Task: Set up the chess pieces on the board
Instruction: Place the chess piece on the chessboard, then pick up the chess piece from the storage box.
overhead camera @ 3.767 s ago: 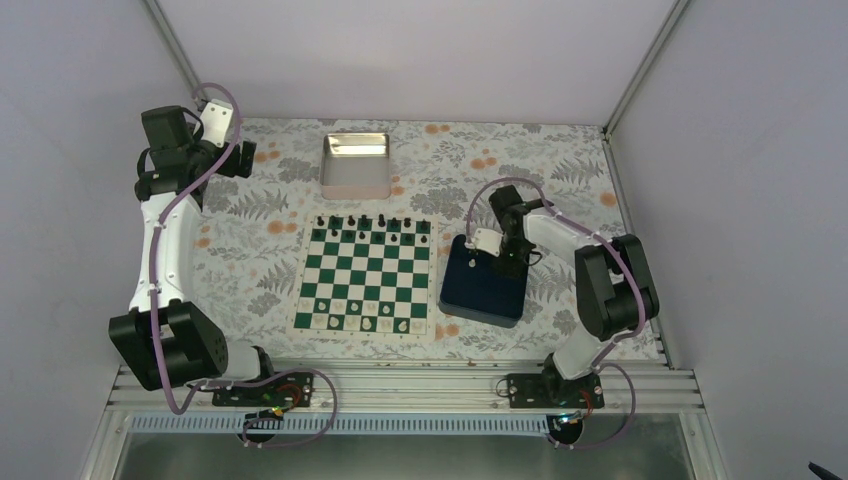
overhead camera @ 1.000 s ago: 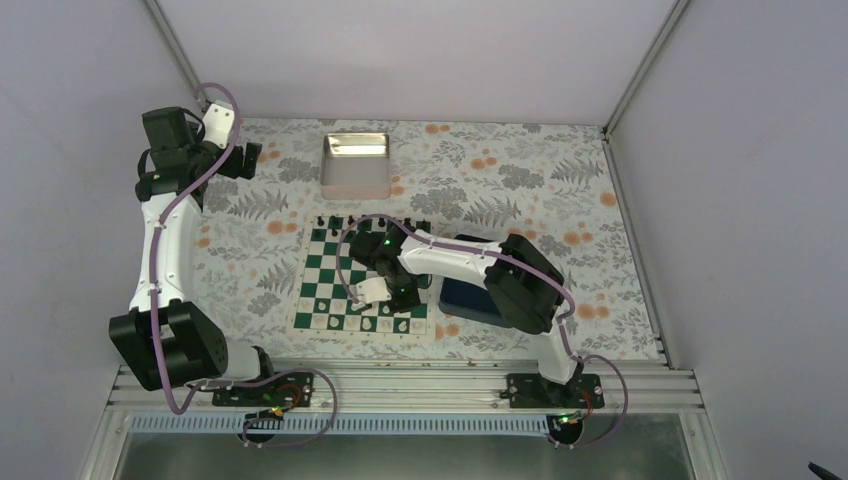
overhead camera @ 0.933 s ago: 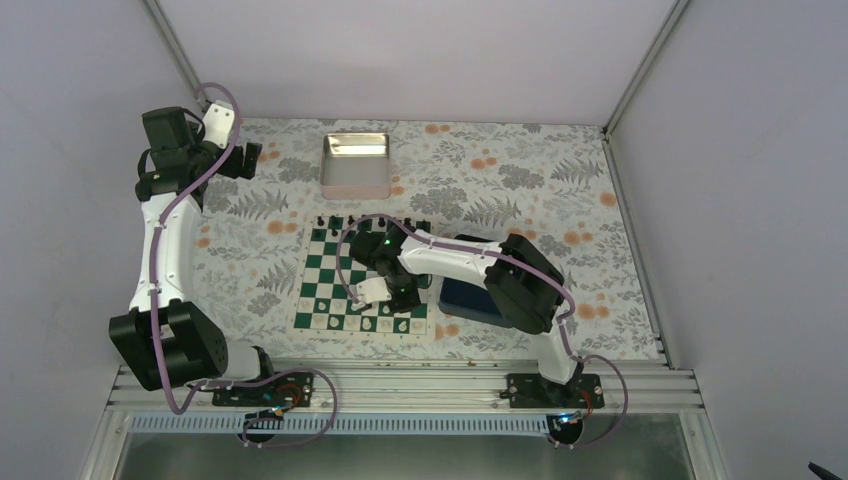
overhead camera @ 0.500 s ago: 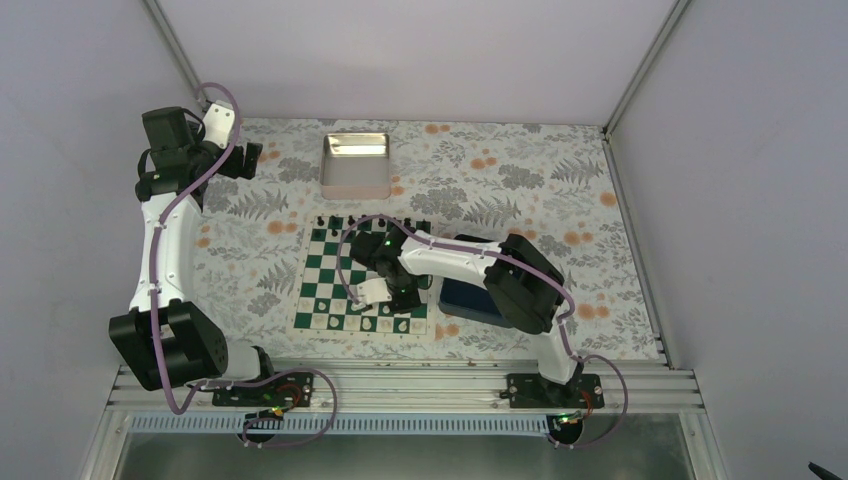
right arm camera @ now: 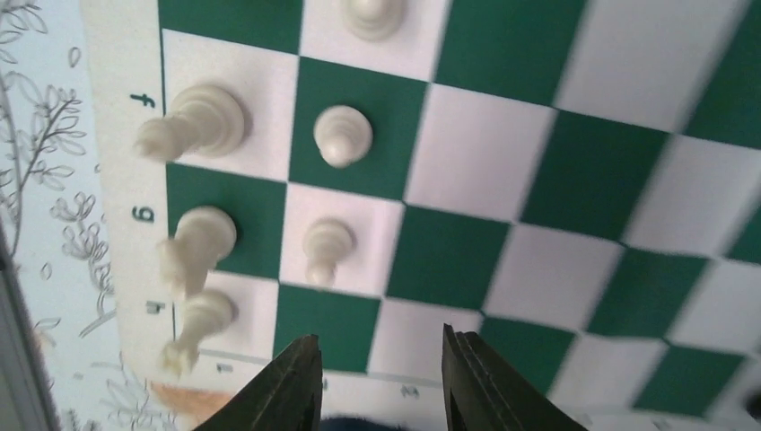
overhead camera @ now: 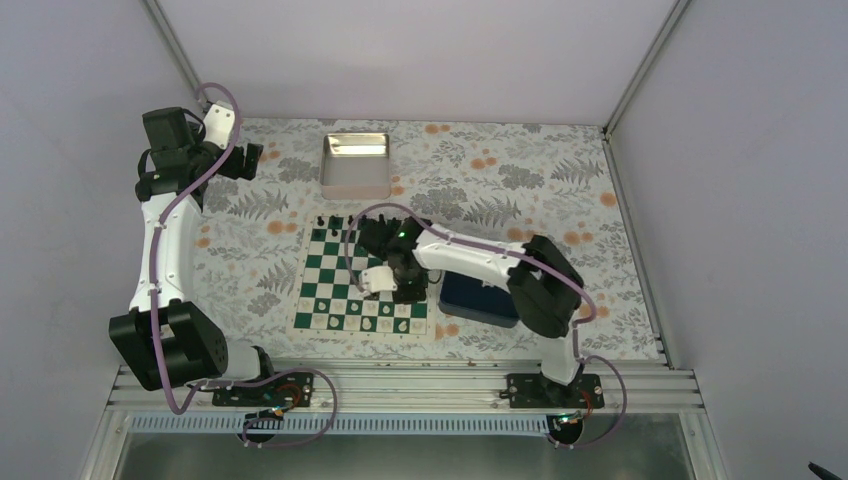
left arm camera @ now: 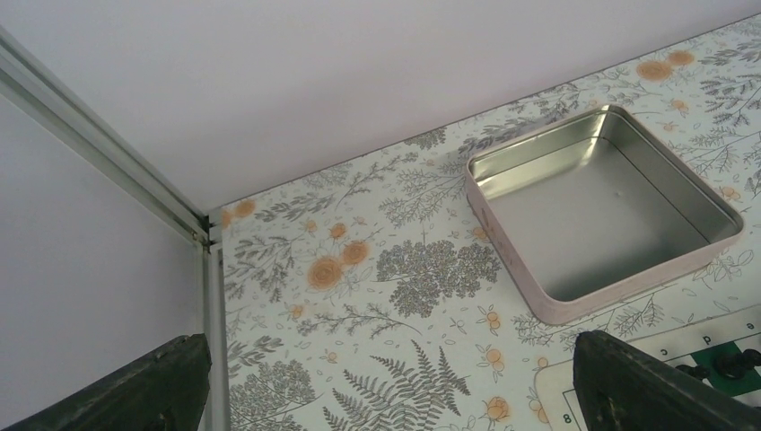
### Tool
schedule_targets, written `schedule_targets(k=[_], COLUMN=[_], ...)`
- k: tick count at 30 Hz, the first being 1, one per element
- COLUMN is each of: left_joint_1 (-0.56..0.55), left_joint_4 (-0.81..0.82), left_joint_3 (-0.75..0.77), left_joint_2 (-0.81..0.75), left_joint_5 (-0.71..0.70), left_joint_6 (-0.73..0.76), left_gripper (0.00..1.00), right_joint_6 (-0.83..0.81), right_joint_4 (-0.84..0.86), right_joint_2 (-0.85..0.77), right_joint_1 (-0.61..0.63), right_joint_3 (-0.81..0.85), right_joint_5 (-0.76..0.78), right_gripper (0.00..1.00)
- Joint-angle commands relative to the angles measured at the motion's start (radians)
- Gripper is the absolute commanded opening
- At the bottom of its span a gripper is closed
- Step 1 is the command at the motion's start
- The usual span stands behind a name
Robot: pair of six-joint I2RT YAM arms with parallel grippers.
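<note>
The green and white board [overhead camera: 340, 270] lies in the middle of the table. Several small white chess pieces [overhead camera: 345, 322] stand on its near rows. In the right wrist view three white pawns [right arm camera: 343, 135] stand on the second row, with taller white pieces [right arm camera: 202, 121] beside the f, g and h marks. My right gripper [overhead camera: 405, 292] hovers over the board's near right part. Its fingers [right arm camera: 301, 377] are open and hold nothing; the gripper [right arm camera: 379, 339] is above bare squares. My left gripper [overhead camera: 248, 155] is at the far left of the table, wide open and empty [left arm camera: 386, 391].
Small black pieces [overhead camera: 365, 220] line the board's far edge. A shiny metal tin [overhead camera: 355, 165], also in the left wrist view [left arm camera: 610, 215], stands behind the board. A dark blue tray [overhead camera: 480, 300] lies right of the board, partly under my right arm.
My right arm went from the blue tray to the board's near rows, then drew back a little toward the board's middle. My left arm has not moved.
</note>
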Motion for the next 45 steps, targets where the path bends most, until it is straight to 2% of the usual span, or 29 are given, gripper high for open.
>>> schedule_targets(k=[1, 5, 9, 13, 17, 27, 38, 45], left_joint_1=[0.006, 0.006, 0.007, 0.007, 0.006, 0.007, 0.006, 0.007], left_joint_4=[-0.004, -0.001, 0.000, 0.002, 0.006, 0.007, 0.012, 0.011], left_joint_3=[0.005, 0.004, 0.006, 0.003, 0.001, -0.009, -0.012, -0.014], left_joint_2=[-0.030, -0.036, -0.036, -0.036, -0.036, -0.046, -0.035, -0.027], left_joint_5=[0.024, 0.020, 0.020, 0.017, 0.015, 0.004, 0.002, 0.008], left_joint_6=[0.011, 0.012, 0.012, 0.011, 0.010, 0.010, 0.013, 0.016], left_gripper=[1.00, 1.00, 1.00, 1.00, 1.00, 1.00, 1.00, 1.00], right_joint_6=[0.041, 0.052, 0.014, -0.061, -0.098, -0.116, -0.122, -0.123], right_joint_4=[-0.030, -0.063, -0.062, -0.007, 0.074, 0.148, 0.213, 0.215], right_joint_2=[-0.147, -0.275, -0.395, -0.457, -0.458, -0.340, -0.225, -0.182], right_joint_1=[-0.047, -0.128, -0.272, -0.426, -0.496, -0.512, -0.518, -0.526], right_joint_3=[0.003, -0.034, -0.144, -0.280, -0.362, -0.330, -0.319, -0.309], right_joint_5=[0.030, 0.034, 0.029, 0.029, 0.023, -0.043, -0.017, -0.025], right_gripper=[0.37, 0.39, 0.40, 0.39, 0.39, 0.44, 0.45, 0.38])
